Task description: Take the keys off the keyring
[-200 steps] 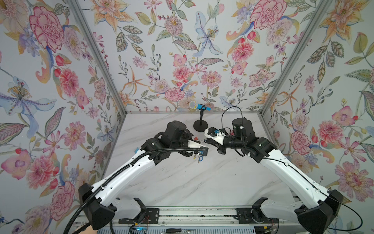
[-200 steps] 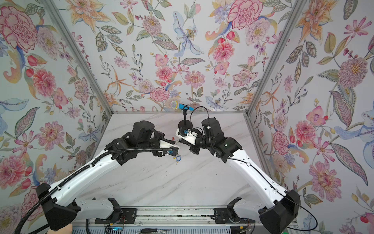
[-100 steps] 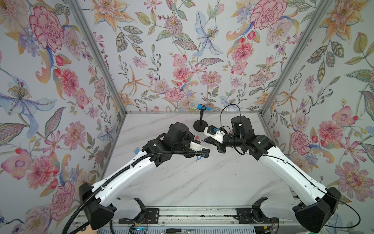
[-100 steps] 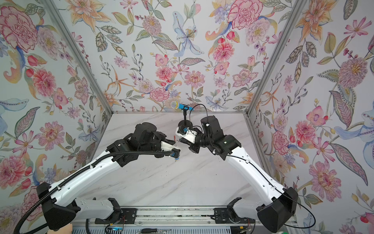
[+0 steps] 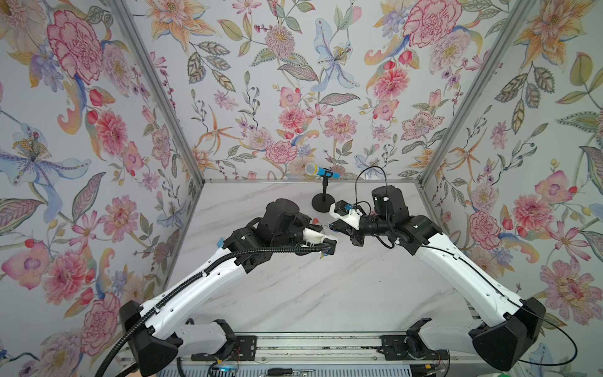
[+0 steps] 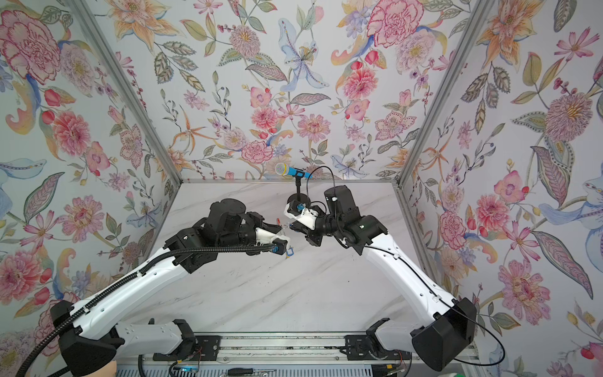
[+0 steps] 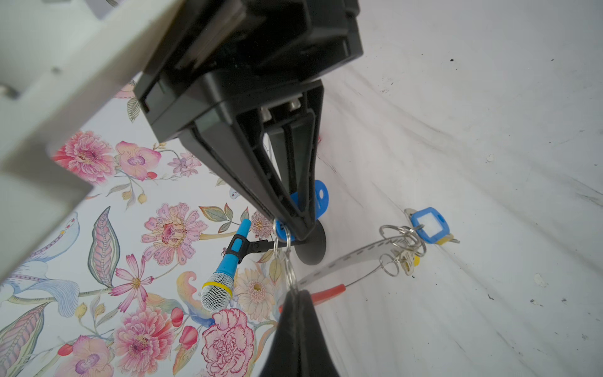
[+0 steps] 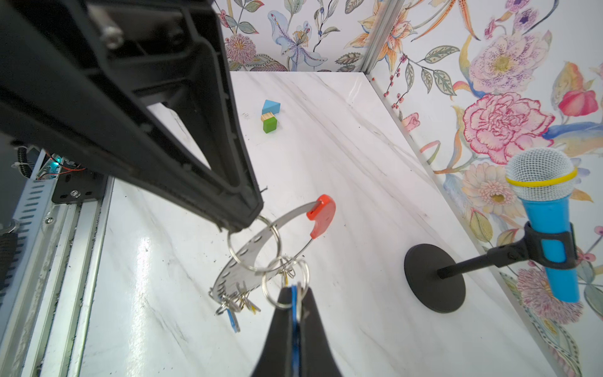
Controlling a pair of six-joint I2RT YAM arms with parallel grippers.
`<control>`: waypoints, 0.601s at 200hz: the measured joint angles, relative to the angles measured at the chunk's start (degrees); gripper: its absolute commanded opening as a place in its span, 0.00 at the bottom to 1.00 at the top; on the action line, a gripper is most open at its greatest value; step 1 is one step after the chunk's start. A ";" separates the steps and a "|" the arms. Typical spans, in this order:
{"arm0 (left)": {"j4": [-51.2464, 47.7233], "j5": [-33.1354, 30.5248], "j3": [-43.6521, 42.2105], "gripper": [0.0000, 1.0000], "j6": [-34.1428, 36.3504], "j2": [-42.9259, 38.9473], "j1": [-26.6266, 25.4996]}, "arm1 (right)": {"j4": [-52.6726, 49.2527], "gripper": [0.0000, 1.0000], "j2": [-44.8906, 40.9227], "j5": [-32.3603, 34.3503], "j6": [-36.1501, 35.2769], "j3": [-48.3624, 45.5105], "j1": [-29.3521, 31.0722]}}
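Note:
The keyring (image 8: pixel 248 261) is a thin grey perforated hoop with a red sleeve (image 8: pixel 321 215), hanging above the marble table between both grippers. My left gripper (image 7: pixel 296 293) is shut on a silver split ring (image 8: pixel 254 244) that loops the hoop. The right gripper (image 8: pixel 295 290) is shut on a blue key tag (image 8: pixel 294 295) with a smaller ring. More keys (image 8: pixel 235 306) with blue and yellow tags dangle from the hoop's low end, one blue tag (image 7: pixel 427 225) facing the left wrist view. In both top views the left gripper (image 5: pixel 321 226) and right gripper (image 5: pixel 332 225) nearly touch tip to tip.
A toy microphone (image 5: pixel 318 170) stands on a stand with a round black base (image 5: pixel 323 202) just behind the grippers. Blue, wooden and green blocks (image 8: pixel 270 116) lie on the table farther off. Flowered walls close in the back and both sides.
Both grippers have barely moved, staying shut and close together. The right wrist has moved a little to the left.

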 measured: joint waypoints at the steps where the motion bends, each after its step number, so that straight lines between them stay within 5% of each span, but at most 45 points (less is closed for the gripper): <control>1: 0.00 0.02 0.00 0.00 0.00 0.00 0.00 | 0.00 0.00 0.00 -0.04 0.00 0.00 -0.02; 58: 2.67 2.91 -1.62 0.00 -3.02 -1.20 0.55 | 0.00 0.00 0.00 -0.44 0.02 0.00 0.22; 120: 9.33 13.31 -6.62 0.00 -11.28 -3.96 5.38 | 0.57 0.00 -0.09 -0.17 0.26 -0.07 1.77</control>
